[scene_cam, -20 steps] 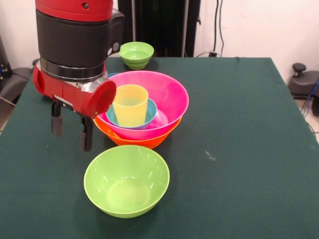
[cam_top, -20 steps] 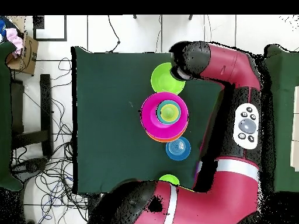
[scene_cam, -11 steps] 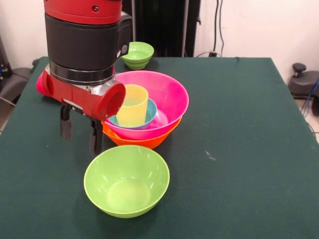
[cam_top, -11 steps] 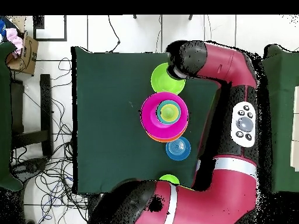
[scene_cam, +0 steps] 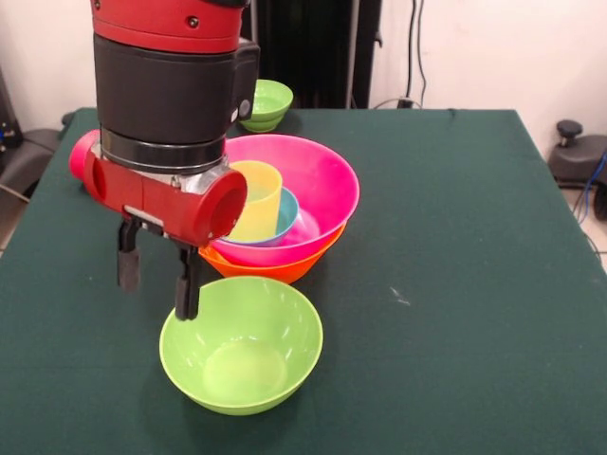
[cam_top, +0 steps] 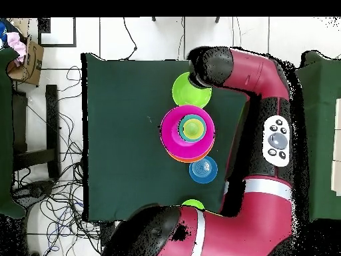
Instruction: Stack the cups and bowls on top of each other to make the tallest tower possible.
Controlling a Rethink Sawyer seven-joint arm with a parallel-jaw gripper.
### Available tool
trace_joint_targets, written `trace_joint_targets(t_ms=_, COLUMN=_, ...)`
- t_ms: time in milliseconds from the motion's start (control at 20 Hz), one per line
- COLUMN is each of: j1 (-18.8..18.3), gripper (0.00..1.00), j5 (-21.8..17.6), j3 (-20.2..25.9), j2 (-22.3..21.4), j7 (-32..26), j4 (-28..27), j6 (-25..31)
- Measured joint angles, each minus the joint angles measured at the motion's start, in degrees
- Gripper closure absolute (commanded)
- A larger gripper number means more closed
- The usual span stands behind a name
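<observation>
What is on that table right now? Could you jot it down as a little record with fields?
Table: dark green cloth
Stack: pink bowl sitting in an orange bowl
Inside the pink bowl: yellow cup standing in a blue bowl
Loose bowls: big green bowl, small green bowl
Tool: open, at the big green bowl's rim

A cup (scene_cam: 256, 201) stands in a small bowl (scene_cam: 282, 216), nested in two stacked big bowls (scene_cam: 322, 194). At their six o'clock sits another bowl (scene_cam: 241, 345); the gripper (scene_cam: 154, 281) hangs at its ten o'clock rim.
</observation>
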Motion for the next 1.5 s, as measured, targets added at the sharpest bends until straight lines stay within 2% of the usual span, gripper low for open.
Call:
trace_joint_targets(t_ms=750, j1=-3.5, gripper=0.0, j5=-1.38, j3=3.77, j2=0.7, j7=0.0, j4=3.1, j6=-7.2)
trace_joint_targets(t_ms=1500, j1=-7.18, gripper=0.0, j5=-6.28, j3=8.3, j2=1.85, j7=0.0, j4=8.82, j6=-7.76)
